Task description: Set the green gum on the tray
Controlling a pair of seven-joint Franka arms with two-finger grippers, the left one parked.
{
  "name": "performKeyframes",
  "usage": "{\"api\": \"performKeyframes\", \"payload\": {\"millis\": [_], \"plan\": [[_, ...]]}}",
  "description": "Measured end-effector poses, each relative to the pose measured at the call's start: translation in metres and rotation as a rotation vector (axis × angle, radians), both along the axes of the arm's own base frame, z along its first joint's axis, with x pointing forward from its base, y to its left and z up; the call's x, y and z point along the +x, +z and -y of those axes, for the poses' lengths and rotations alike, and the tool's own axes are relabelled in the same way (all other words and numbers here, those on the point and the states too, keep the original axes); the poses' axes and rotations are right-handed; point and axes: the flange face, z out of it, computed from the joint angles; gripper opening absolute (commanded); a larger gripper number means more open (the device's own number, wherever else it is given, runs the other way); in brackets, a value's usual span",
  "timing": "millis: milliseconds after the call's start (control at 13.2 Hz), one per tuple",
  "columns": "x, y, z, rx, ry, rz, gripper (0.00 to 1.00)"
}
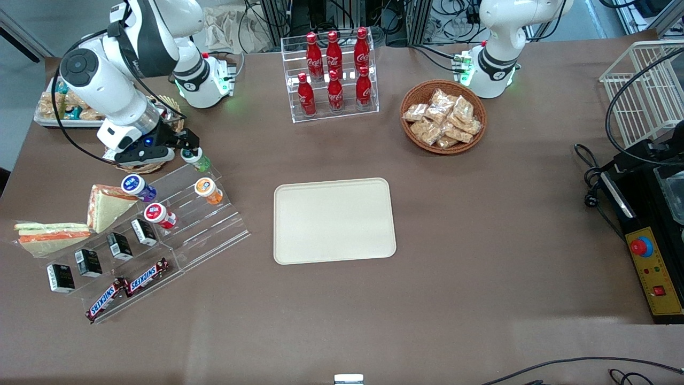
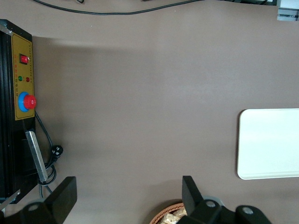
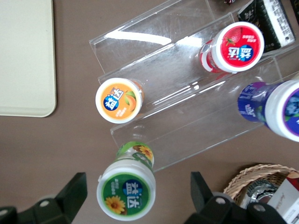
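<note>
From the front, the gripper (image 1: 188, 143) hangs just above the green gum (image 1: 195, 159), which stands on the top step of the clear stepped rack (image 1: 214, 224), well apart from the beige tray (image 1: 334, 220). In the right wrist view, the green gum (image 3: 127, 192) sits between spread fingers (image 3: 74, 192), untouched.

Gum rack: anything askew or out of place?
Nothing stands out. Green gum, orange, red and purple bottles sit on the clear rack's steps; the open gripper straddles the green one. Tray is bare.
</note>
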Motion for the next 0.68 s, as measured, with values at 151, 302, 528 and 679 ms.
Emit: {"api": "performKeyframes", "payload": {"millis": [151,302,528,679], "plan": [[-0.004,-0.008,-0.01,-0.005,0.001,0.012,0.98],[-0.007,-0.016,-0.013,-0.007,-0.001,0.017,0.98],[-0.009,-0.022,-0.012,-0.008,-0.003,0.014,0.98],[-0.01,-0.023,-0.012,-0.009,-0.003,0.012,0.88]]}}
